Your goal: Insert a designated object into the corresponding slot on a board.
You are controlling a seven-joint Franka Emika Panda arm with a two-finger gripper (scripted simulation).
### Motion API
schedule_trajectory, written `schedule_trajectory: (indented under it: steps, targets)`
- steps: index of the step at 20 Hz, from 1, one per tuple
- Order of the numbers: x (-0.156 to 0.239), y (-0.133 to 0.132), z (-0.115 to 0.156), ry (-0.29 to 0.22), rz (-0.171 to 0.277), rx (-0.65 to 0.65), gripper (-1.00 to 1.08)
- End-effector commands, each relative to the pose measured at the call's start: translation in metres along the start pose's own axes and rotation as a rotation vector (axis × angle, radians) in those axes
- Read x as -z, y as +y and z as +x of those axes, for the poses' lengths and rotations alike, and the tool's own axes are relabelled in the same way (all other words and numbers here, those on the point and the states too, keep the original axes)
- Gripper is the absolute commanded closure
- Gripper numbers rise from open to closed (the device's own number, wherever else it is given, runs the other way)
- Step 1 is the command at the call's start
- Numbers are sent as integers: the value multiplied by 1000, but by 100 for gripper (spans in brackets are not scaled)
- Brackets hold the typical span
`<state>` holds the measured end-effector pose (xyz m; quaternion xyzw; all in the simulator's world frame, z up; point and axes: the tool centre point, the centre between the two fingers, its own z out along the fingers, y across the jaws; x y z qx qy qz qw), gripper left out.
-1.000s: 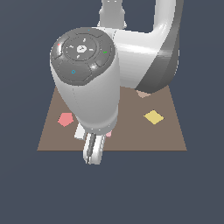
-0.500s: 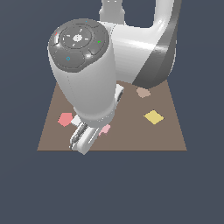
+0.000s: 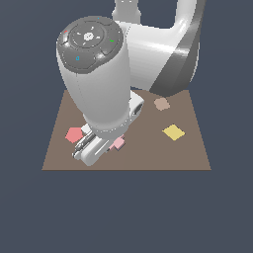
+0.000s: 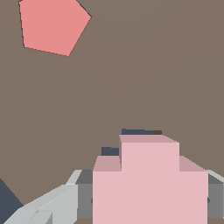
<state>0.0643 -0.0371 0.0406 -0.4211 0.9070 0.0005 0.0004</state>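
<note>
Since the earlier frame, gripper (image 3: 94,148) has shifted back and slightly left; its fingers (image 4: 52,203) clamp the pink cross (image 4: 148,183) directly over the navy slot (image 4: 135,131); red pentagon (image 3: 73,134) lies beside it; no readable markings.

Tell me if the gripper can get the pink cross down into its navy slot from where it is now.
Probably yes. The gripper holds the pink cross just over the navy slot, whose edges peek out behind it; nothing lies between them on the board.
</note>
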Motion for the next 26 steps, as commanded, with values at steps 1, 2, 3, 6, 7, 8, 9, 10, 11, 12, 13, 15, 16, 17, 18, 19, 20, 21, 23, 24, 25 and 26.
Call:
schedule_trajectory:
  steps: [1, 2, 3, 6, 7, 8, 9, 10, 11, 12, 13, 15, 16, 17, 18, 19, 20, 21, 23, 24, 25, 26]
  targets:
    - [0, 1, 1, 0, 0, -28, 108]
    - [0, 1, 1, 0, 0, -36, 108]
    - [0, 2, 1, 0, 0, -41, 108]
    - [0, 2, 1, 0, 0, -49, 108]
    - [0, 2, 1, 0, 0, -49, 108]
    - [0, 2, 1, 0, 0, -48, 108]
    - [0, 2, 1, 0, 0, -46, 108]
    - [0, 2, 1, 0, 0, -46, 108]
    - [-2, 2, 1, 0, 0, -46, 108]
    - [-4, 2, 1, 0, 0, -47, 108]
    - [-6, 2, 1, 0, 0, -47, 108]
    - [-9, 2, 1, 0, 0, -48, 108]
    - [-10, 2, 1, 0, 0, -48, 108]
    - [-10, 2, 1, 0, 0, -48, -92]
    - [-10, 2, 1, 0, 0, -48, -92]
    - [-10, 2, 1, 0, 0, -48, -92]
    - [-10, 2, 1, 0, 0, -48, -92]
    - [-10, 2, 1, 0, 0, -48, -92]
    - [-10, 2, 1, 0, 0, -48, -92]
    - [-10, 2, 1, 0, 0, -48, -92]
    - [-10, 2, 1, 0, 0, -48, -92]
    - [-10, 2, 1, 0, 0, -48, -92]
